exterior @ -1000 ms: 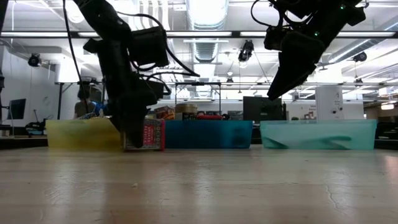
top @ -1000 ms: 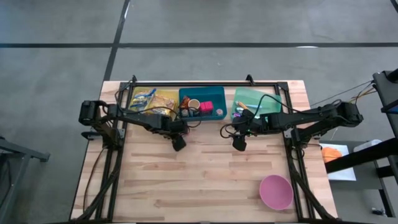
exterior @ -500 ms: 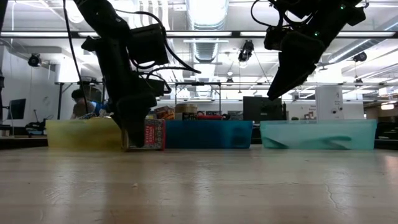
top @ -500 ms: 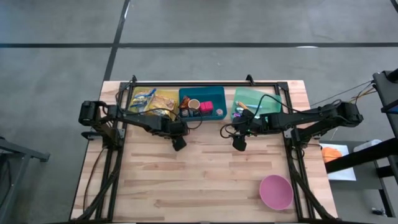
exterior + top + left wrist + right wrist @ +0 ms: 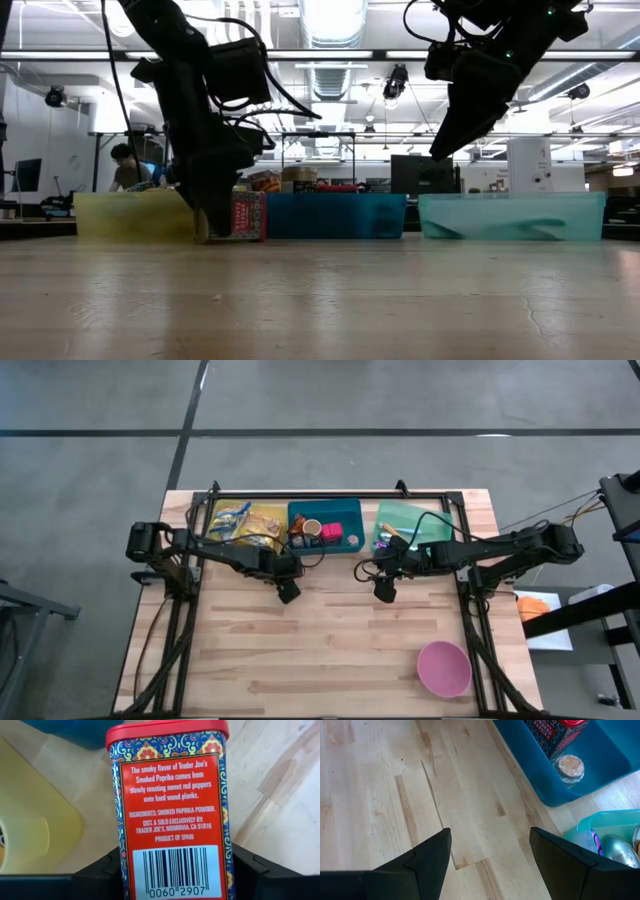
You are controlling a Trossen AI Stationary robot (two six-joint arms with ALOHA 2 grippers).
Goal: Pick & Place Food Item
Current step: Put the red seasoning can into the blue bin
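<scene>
Since a second ago the left gripper point(image 5: 288, 593) has barely shifted while the red paprika tin point(image 5: 172, 810) stays clamped between its fingers point(image 5: 100, 875); the person point(image 5: 125, 165) in the room behind has moved further into sight. In the high view the tin sits low over the wooden table point(image 5: 330, 650), at about 6 o'clock from the seam between the yellow bin point(image 5: 245, 520) and the blue bin point(image 5: 340, 515). In the low view its base looks to be at the tabletop, just in front of those bins. The right gripper point(image 5: 383, 591) hovers above the table with fingers spread and empty, at roughly 7 o'clock from the green bin point(image 5: 420, 518). A pink bowl point(image 5: 444, 668) rests well apart, toward 5 o'clock.
</scene>
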